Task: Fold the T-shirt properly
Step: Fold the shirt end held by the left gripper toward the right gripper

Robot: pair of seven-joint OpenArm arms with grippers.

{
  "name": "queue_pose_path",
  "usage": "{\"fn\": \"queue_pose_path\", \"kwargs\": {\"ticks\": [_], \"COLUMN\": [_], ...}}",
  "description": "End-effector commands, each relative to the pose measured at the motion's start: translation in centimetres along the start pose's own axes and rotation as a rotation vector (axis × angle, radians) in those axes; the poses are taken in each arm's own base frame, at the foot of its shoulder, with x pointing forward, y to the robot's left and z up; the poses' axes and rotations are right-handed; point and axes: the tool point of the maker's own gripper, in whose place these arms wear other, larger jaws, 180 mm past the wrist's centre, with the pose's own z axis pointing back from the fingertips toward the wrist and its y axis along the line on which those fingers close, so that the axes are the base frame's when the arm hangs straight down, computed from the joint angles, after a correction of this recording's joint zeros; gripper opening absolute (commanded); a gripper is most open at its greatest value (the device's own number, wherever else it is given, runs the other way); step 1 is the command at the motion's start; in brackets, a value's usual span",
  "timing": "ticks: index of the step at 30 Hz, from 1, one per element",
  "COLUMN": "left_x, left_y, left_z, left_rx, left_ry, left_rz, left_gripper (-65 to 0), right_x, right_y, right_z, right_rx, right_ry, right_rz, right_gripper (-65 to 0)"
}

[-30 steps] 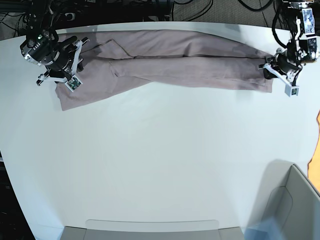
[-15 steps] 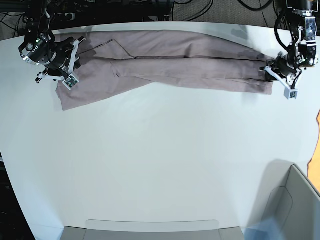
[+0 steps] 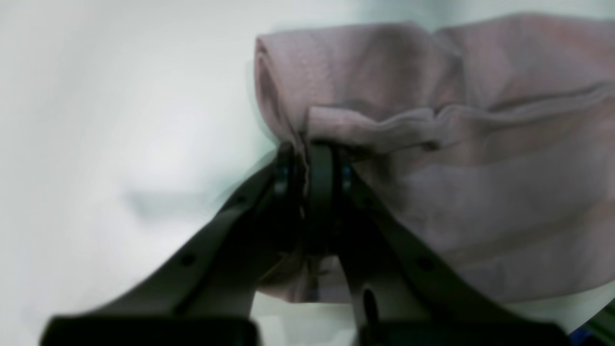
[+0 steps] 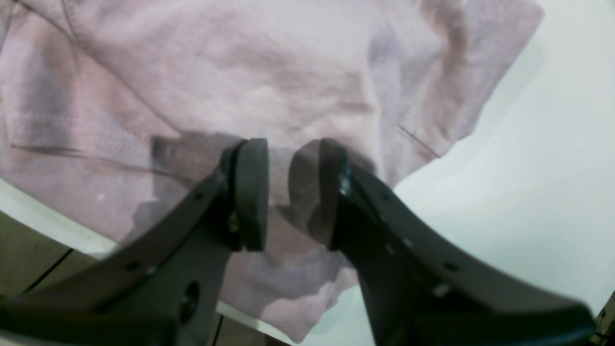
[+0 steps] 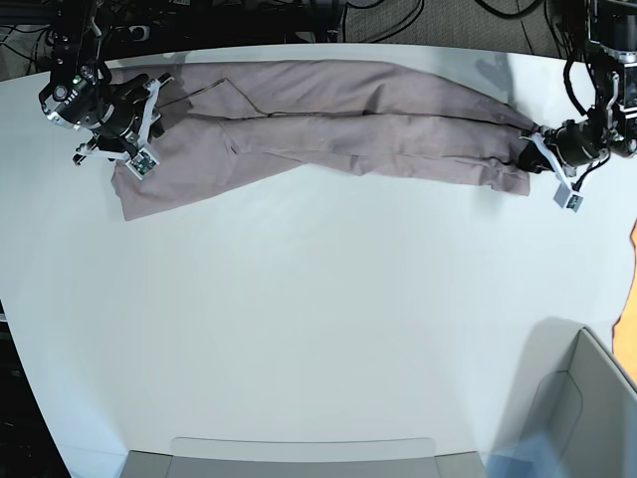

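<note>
**Mauve shirt stretched along the counter's top edge, one end pinched**

Mauve fabric, soft and lightly creased: the shirt lies folded into a long narrow band across the top of the base view, running from upper left to upper right on the white counter. The band is widest at its left end, where a flap spreads down toward the lower left. It tapers toward the right end.

Left hand, upper right of the base view: sits at the shirt's narrow right end. In the left wrist view its two dark fingers stand nearly together, with a thin fold of cloth caught between them. The fabric bunches just above the tips into a rolled hem and a rounded corner. Left hand is gripping the shirt.

Right hand, upper left of the base view: is over the wide left end of the shirt. In the right wrist view the right hand has its fingers standing apart with a clear gap, and flat cloth shows through that gap. The tips are over the fabric; whether they touch it I cannot tell. Nothing is clamped. A stitched hem line runs at the left of that frame, and the shirt's edge meets bare counter at the right.

A grey bin wall sits at the lower right corner of the base view, well apart from the shirt.
</note>
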Motion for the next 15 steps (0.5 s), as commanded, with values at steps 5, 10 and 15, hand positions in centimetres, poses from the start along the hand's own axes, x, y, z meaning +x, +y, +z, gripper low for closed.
{"fn": "queue_pose_path", "kwargs": {"ticks": [5, 10, 15], "left_x": [-4.5, -2.8, -2.0], "left_y": [6.3, 10.3, 11.7], "left_z": [3.9, 8.1, 10.1], "left_rx": [0.201, 0.298, 0.333], "left_ry": [0.090, -0.031, -0.084], "left_rz": [0.143, 0.256, 0.298], "left_gripper": [-65.0, -65.0, -65.0], "right_x": [1.3, 1.9, 2.8], "right_y": [-1.0, -1.4, -1.2], "right_z": [0.6, 0.7, 0.5], "right_rx": [-0.026, -0.035, -0.034], "right_ry": [-0.040, -0.055, -0.081], "right_rz": [0.022, 0.022, 0.005], "right_gripper": [-46.5, -46.5, -46.5]}}
